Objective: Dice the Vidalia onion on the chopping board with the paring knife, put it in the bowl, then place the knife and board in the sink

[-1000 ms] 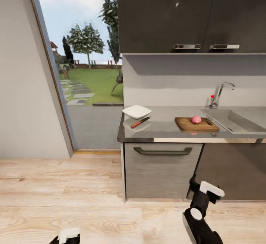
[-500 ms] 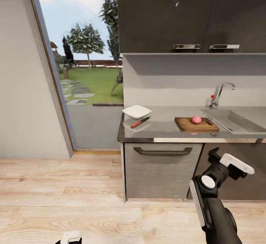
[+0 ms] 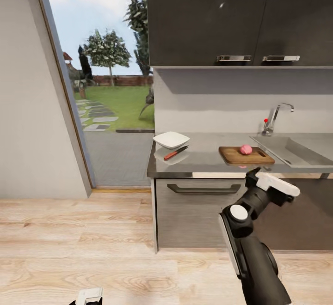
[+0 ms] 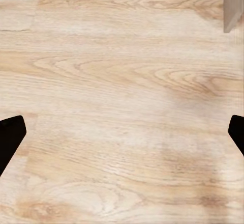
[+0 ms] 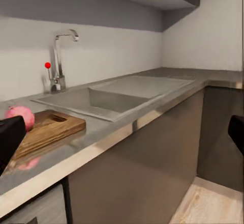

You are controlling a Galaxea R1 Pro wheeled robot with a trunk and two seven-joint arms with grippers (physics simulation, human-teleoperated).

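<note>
Grey and smooth, the countertop runs along the far wall over dark cabinets, with pale wooden flooring in front of it and a tall glass opening to a garden at the left. On the worktop's left end sits the bowl, and the paring knife lies just in front of it, red handle toward the near edge. Further right lies the chopping board with the Vidalia onion resting on it, and just right of the board the sink is set into the worktop, its chrome tap with the red knob at the far side. The right gripper is raised in front of the counter's edge, below the board, touching nothing; in its wrist view the two dark fingertips stand wide apart at the edges with nothing between them, looking past the board, the onion and the basin. The left gripper hangs low at the near edge over the floor; its fingertips are likewise spread wide and empty above the floorboards.
</note>
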